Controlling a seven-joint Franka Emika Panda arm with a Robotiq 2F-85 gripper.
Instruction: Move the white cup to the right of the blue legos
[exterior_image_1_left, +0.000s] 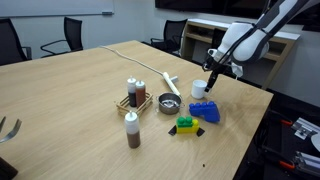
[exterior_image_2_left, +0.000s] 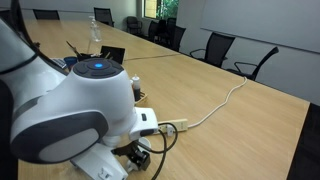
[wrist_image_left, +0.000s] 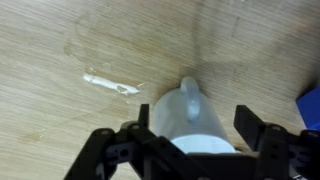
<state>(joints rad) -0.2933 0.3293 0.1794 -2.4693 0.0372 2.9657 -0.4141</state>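
Fingers (wrist_image_left: 252, 132) flank the white cup (wrist_image_left: 190, 125), contact unclear; it stands upright, axis vertical, near the blue legos (exterior_image_1_left: 205, 111).

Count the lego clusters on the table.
2. The blue legos lie beside the grey bowl; the green-and-yellow lego cluster sits just in front of them, nearer the camera. The arm may hide more.

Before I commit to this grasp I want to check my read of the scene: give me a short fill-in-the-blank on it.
1. In the wrist view the white cup sits ____ the two fingers.
2. The legos closest to the cup are ____ in colour.
3. Everything stands on a table with a top of ____.

Missing words: between; blue; wood
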